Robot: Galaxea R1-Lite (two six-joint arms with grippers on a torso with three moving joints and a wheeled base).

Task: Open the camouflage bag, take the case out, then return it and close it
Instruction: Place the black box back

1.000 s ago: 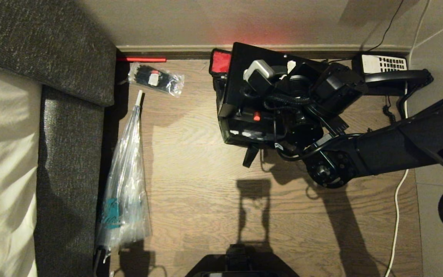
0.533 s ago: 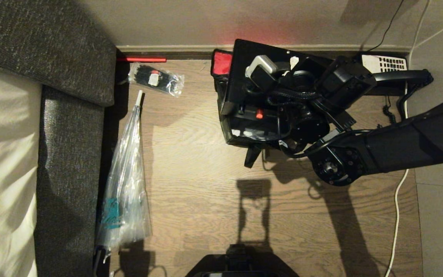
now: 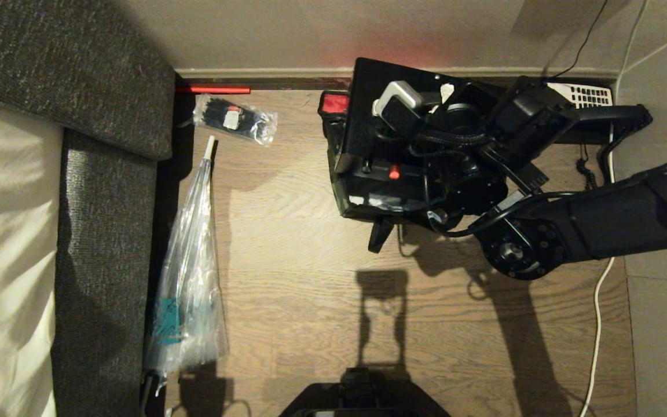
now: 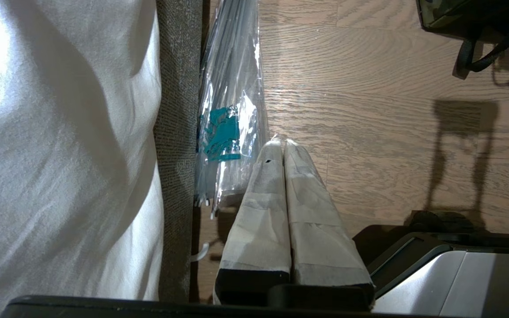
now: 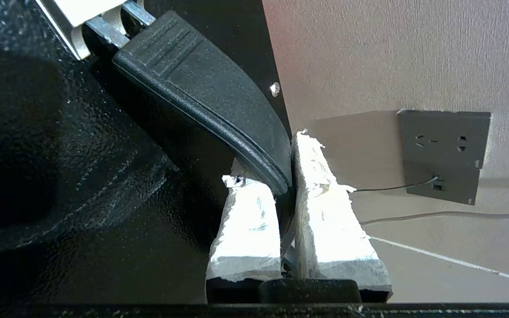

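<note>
Above the camouflage bag point(image 3: 362, 200), the right pincer point(image 5: 286, 185) pinches the case point(image 3: 368, 116) by its handle, tilted up toward the wall.

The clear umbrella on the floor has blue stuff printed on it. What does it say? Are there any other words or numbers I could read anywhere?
Clear umbrella: teal print, too crumpled to read.
Small clear packet: a white and red label, too small to read.
Telephone: keypad buttons, too small to read.
Nothing else carries readable text; no word or number can be read anywhere.
</note>
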